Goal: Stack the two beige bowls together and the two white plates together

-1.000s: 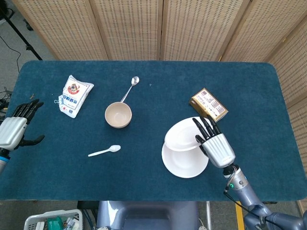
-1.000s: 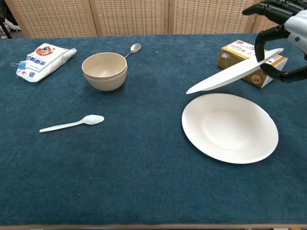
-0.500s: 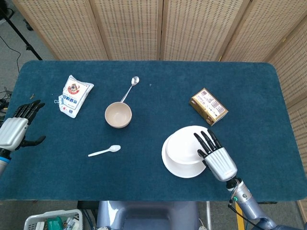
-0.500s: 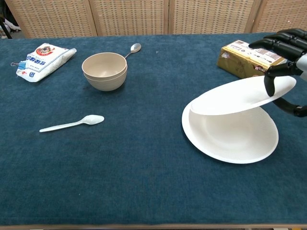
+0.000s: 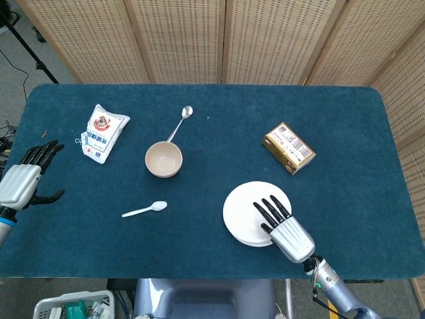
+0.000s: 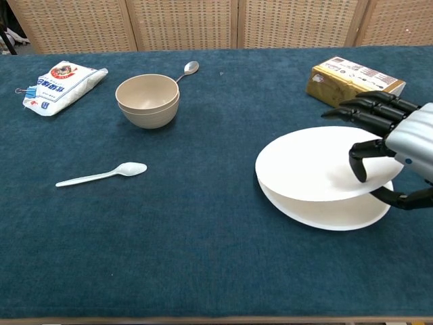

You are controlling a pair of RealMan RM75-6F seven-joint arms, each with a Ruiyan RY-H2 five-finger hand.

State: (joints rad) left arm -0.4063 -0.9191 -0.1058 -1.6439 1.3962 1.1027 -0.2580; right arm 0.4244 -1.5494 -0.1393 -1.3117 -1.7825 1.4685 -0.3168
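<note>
White upper plate [image 6: 304, 166] pinched tilted by right hand [image 6: 396, 145], fingers [image 5: 265, 211] extended

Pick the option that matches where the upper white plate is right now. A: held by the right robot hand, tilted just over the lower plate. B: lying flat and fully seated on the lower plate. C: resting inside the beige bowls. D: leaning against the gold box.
A: the right robot hand grips the upper white plate at its edge, slanted above the lower plate, not yet seated flat.
</note>
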